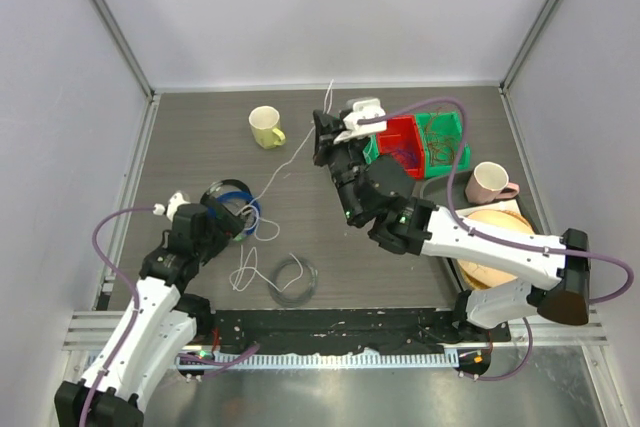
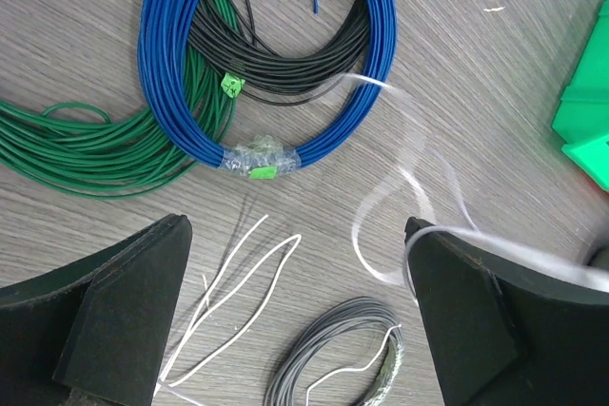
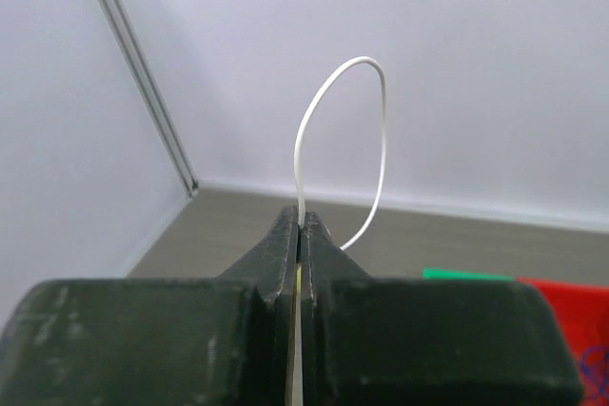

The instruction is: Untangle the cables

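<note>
Right tool (image 3: 300,223) pinches a thin, glossy white cable (image 3: 381,140) that arches above its pressed-together tips. Left tool (image 2: 295,230) hangs spread over the wood-grain tabletop (image 2: 495,73), where white cable strands (image 2: 243,278) loop near four round coils: blue coil (image 2: 328,135), green coil (image 2: 86,154), black coil (image 2: 276,68), grey coil (image 2: 347,313).

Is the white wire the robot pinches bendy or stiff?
Probably bendy yet slightly springy: above the right gripper the white wire holds a small arch. Likely very light: the top view shows it trailing in loose curves toward the table.
</note>
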